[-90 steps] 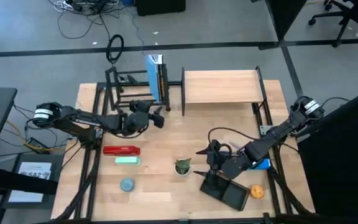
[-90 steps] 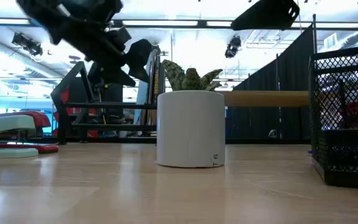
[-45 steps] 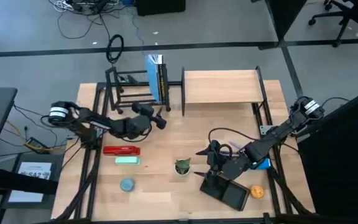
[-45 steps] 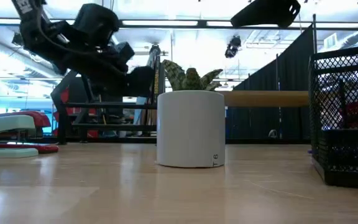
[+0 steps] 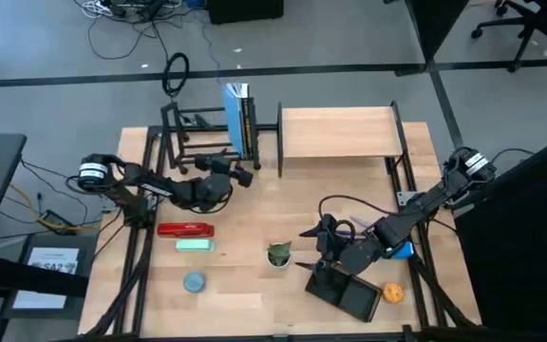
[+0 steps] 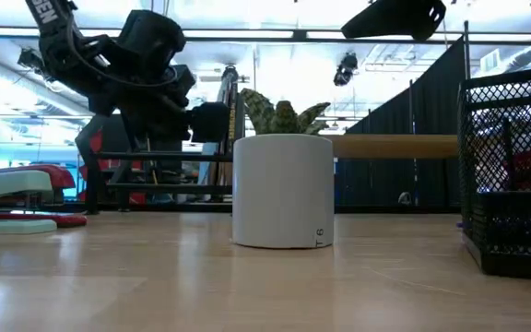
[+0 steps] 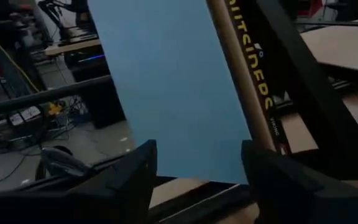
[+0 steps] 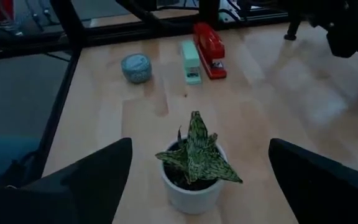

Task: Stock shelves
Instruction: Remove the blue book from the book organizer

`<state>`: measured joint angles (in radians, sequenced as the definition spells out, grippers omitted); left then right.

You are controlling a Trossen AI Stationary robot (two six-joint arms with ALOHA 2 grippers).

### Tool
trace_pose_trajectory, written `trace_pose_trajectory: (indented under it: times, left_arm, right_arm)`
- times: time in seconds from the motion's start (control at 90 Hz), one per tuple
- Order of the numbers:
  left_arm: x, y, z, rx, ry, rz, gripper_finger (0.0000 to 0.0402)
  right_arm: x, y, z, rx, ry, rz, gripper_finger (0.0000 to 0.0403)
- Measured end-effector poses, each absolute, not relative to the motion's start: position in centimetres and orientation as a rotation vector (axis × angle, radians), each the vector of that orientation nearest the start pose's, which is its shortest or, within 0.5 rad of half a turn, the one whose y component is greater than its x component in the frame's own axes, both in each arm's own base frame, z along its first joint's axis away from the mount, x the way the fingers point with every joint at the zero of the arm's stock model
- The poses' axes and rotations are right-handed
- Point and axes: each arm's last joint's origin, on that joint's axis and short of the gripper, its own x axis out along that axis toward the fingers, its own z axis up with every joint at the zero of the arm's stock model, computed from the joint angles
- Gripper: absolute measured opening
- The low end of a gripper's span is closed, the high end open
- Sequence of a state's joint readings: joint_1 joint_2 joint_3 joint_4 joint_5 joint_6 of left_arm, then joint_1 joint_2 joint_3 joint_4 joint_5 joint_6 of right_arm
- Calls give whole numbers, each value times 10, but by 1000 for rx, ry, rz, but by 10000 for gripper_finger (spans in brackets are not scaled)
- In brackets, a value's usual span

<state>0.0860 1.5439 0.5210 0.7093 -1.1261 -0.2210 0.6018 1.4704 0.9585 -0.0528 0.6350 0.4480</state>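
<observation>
Currently, the black tube rack point(image 5: 202, 138) stood at the table's far left beside the wood-board shelf point(image 5: 338, 132), holding upright a flat blue book point(image 7: 166, 81). Your left gripper point(image 7: 194, 171) was spread open just beside it; a nudge could have tipped its smooth, thin cover. Your right gripper point(image 8: 194, 180) waited open near the potted plant point(image 8: 193, 163).

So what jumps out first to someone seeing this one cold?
Probably the left tool, open at the black metal-tube rack, facing the blue book standing in it. Next, the little potted plant mid-table, with the right tool open just beside it. The wood-board shelf at the back has a bare top.
</observation>
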Motion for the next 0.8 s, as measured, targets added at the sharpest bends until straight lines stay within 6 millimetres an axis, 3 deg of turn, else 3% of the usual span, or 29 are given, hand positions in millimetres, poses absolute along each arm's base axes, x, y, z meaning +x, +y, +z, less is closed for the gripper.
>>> trace_pose_trajectory:
  times: [0.189, 0.456, 0.633, 0.8]
  left_arm:
    - [263, 49, 167, -35, 131, 1276, 213]
    - [253, 48, 184, -182, 24, 1279, 205]
    - [250, 51, 200, -352, -26, 1074, 168]
    - [249, 63, 198, -410, 43, 942, 154]
  right_arm:
    - [268, 163, 250, 115, 440, -134, 347]
    - [268, 163, 250, 116, 440, -133, 347]
    - [268, 163, 250, 115, 440, -134, 347]
    - [268, 163, 250, 115, 440, -133, 347]
